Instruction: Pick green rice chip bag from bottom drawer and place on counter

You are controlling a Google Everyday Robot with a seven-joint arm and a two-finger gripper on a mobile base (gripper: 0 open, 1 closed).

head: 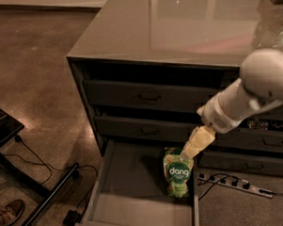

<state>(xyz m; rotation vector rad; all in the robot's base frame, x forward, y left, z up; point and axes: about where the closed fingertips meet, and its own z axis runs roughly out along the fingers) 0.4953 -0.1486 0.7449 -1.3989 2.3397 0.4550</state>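
The green rice chip bag (178, 178) lies in the open bottom drawer (124, 200), against its right side, with white "dang" lettering facing up. My gripper (193, 143) hangs from the white arm (246, 97) that comes in from the right. Its pale tip points down and left, just above the top edge of the bag. The counter (184, 23) is the glossy grey top of the cabinet, above and behind.
Closed grey drawers with dark handles (149, 98) sit above the open one, and more drawers (255, 143) lie to the right. A power strip with cables (231, 182) lies on the floor at right. A black stand (22, 186) and a shoe (7, 216) are at left.
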